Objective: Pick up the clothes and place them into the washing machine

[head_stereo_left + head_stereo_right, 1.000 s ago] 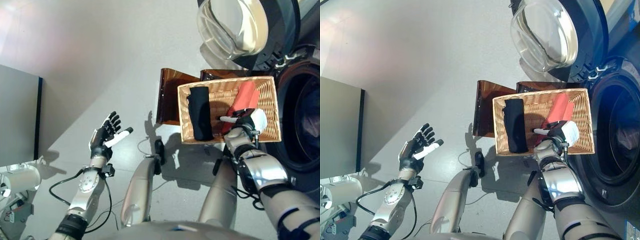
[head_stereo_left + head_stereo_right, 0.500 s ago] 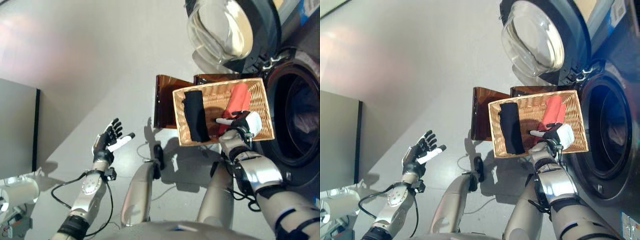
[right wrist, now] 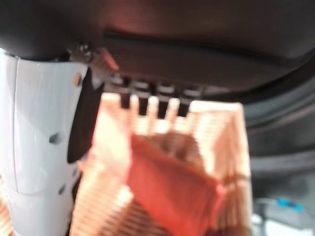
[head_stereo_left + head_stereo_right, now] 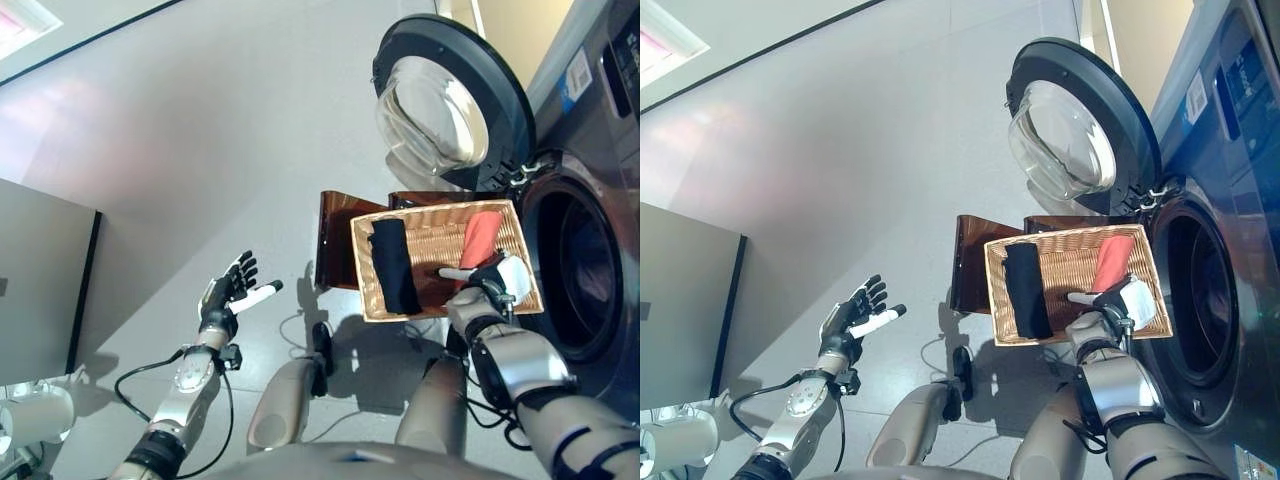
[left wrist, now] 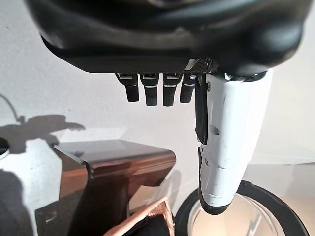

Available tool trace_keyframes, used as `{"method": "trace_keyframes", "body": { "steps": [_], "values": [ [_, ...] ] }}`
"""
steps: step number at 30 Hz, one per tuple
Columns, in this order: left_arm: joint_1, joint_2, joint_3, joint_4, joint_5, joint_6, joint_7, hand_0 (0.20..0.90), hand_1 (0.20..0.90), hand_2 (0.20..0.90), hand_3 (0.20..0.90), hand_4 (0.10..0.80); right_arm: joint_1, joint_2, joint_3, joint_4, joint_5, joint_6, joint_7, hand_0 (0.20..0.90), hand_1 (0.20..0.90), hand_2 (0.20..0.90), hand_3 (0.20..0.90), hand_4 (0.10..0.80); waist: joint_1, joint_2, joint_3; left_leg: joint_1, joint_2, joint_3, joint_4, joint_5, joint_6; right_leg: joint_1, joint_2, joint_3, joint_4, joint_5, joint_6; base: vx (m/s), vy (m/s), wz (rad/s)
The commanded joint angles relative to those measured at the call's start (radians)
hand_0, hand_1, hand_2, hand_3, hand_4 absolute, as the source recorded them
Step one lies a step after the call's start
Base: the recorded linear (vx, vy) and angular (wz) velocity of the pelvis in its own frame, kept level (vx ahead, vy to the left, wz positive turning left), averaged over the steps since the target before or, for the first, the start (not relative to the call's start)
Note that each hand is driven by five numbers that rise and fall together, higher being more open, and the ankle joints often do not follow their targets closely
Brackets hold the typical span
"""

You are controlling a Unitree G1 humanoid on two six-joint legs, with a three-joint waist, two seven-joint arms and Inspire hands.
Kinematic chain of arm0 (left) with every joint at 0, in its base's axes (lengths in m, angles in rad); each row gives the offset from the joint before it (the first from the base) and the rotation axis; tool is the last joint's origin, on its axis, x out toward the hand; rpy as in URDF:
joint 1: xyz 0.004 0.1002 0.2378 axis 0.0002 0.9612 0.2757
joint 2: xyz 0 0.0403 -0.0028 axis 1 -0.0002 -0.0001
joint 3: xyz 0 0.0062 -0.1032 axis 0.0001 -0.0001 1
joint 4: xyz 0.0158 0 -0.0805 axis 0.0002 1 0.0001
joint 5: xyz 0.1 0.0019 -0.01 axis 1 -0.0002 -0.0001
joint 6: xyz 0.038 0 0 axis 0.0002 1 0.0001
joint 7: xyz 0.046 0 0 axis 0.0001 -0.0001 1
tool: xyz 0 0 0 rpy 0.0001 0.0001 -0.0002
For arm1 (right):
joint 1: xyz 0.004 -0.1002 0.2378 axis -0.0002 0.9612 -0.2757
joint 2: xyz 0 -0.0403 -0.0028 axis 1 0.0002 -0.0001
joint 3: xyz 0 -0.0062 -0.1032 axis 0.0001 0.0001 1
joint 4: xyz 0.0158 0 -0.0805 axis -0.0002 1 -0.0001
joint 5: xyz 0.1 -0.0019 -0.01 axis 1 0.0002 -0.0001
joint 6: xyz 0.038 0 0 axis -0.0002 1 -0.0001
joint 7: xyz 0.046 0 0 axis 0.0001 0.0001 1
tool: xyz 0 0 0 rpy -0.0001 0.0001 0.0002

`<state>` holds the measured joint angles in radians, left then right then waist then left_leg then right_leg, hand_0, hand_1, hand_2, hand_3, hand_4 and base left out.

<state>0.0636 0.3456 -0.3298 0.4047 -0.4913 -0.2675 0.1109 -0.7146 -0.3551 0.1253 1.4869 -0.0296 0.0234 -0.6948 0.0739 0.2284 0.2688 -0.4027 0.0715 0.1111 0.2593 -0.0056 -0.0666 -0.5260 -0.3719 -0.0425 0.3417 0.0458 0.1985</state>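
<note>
A wicker basket (image 4: pixel 436 232) rests on a brown stool (image 4: pixel 336 238) in front of the washing machine, whose drum mouth (image 4: pixel 578 268) gapes dark. A folded black cloth (image 4: pixel 393 266) lies in the basket's left half, and a red cloth (image 4: pixel 480 236) lies in its right half. My right hand (image 4: pixel 492 279) is open over the near end of the red cloth (image 3: pixel 172 192), thumb stretched out; I cannot tell whether it touches. My left hand (image 4: pixel 231 296) is raised open over the floor, far left of the basket, holding nothing.
The round glass door (image 4: pixel 448 108) of the washing machine stands swung open behind the basket. A grey cabinet side (image 4: pixel 40 285) rises at the far left. Bare grey floor lies between it and the stool (image 5: pixel 114 166).
The camera has tilted, so the whole scene has shifted and more of the machine shows. Both hands keep their poses: right over the red cloth, left raised open.
</note>
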Motion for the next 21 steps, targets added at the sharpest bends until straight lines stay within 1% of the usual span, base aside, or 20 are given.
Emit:
{"method": "trace_keyframes", "body": {
  "steps": [1,3,5,7,11,17,18,19,21],
  "values": [
    [-0.015,0.045,0.042,-0.019,0.021,-0.052,0.014,0.900,0.900,0.900,0.900,0.800,0.000,-0.001,-0.005,-0.028,0.008,-0.026,-0.022,0.900,0.900,0.900,0.900,0.800,0.012,-0.048,-0.036,-0.004,0.058,-0.050,0.039,-0.031,-0.097,0.086,-0.048,0.014,-0.131,0.109,0.043,0.049,-0.031,0.08],
    [-0.018,0.037,0.049,0.004,0.031,-0.047,0.021,0.900,0.900,0.900,0.900,0.800,0.024,0.017,-0.007,-0.037,0.018,-0.037,-0.023,0.900,0.900,0.900,0.900,0.800,0.010,-0.065,-0.045,0.017,0.068,-0.053,0.022,-0.025,-0.101,0.116,-0.043,0.005,-0.147,0.109,0.043,0.071,-0.041,0.02],
    [-0.018,0.036,0.051,0.010,0.036,-0.046,0.023,0.900,0.900,0.900,0.900,0.800,0.034,0.024,-0.006,-0.039,0.017,-0.040,-0.021,0.900,0.900,0.900,0.900,0.800,0.008,-0.072,-0.047,0.028,0.070,-0.054,0.018,-0.023,-0.102,0.129,-0.043,-0.002,-0.152,0.111,0.044,0.049,-0.027,-0.01],
    [-0.020,0.028,0.056,0.022,0.040,-0.043,0.026,0.900,0.900,0.900,0.900,0.800,0.061,0.038,-0.010,-0.042,0.021,-0.046,-0.021,0.900,0.900,0.900,0.900,0.800,0.006,-0.090,-0.052,0.050,0.075,-0.058,0.005,-0.021,-0.104,0.156,-0.041,-0.014,-0.163,0.108,0.045,0.055,-0.034,-0.04],
    [-0.023,0.030,0.054,0.021,0.042,-0.042,0.027,0.900,0.900,0.900,0.900,0.800,0.063,0.039,-0.014,-0.040,0.034,-0.051,-0.021,0.900,0.900,0.900,0.900,0.800,0.006,-0.100,-0.049,0.060,0.075,-0.061,0.006,-0.023,-0.106,0.174,-0.041,-0.022,-0.169,0.107,0.046,0.019,-0.013,0.03],
    [-0.010,0.052,0.058,-0.010,0.040,-0.041,0.028,0.900,0.900,0.900,0.900,0.800,0.045,0.015,-0.035,-0.025,0.055,-0.047,-0.038,0.900,0.900,0.900,0.900,0.800,0.012,-0.095,-0.044,0.026,0.066,-0.063,0.028,-0.027,-0.101,0.147,-0.044,-0.019,-0.164,0.109,0.046,-0.029,0.007,0.02],
    [-0.002,0.060,0.064,-0.030,0.035,-0.042,0.026,0.900,0.900,0.900,0.900,0.800,0.031,0.003,-0.040,-0.017,0.061,-0.041,-0.038,0.900,0.900,0.900,0.900,0.800,0.015,-0.087,-0.039,0.011,0.063,-0.064,0.036,-0.028,-0.099,0.130,-0.045,-0.015,-0.157,0.108,0.044,-0.038,0.017,0.00],
    [-0.001,0.060,0.064,-0.031,0.034,-0.041,0.026,0.900,0.900,0.900,0.900,0.800,0.030,0.003,-0.040,-0.016,0.061,-0.041,-0.038,0.900,0.900,0.900,0.900,0.800,0.015,-0.087,-0.041,0.008,0.063,-0.063,0.037,-0.029,-0.099,0.126,-0.045,-0.014,-0.155,0.107,0.044,-0.056,0.019,0.00],
    [0.003,0.073,0.069,-0.059,0.025,-0.046,0.022,0.900,0.900,0.900,0.900,0.800,0.002,-0.028,-0.051,-0.013,0.072,-0.031,-0.031,0.900,0.900,0.900,0.900,0.800,0.020,-0.064,-0.024,-0.023,0.057,-0.066,0.050,-0.027,-0.096,0.091,-0.046,-0.002,-0.137,0.103,0.041,-0.095,0.041,0.00]
  ]
}}
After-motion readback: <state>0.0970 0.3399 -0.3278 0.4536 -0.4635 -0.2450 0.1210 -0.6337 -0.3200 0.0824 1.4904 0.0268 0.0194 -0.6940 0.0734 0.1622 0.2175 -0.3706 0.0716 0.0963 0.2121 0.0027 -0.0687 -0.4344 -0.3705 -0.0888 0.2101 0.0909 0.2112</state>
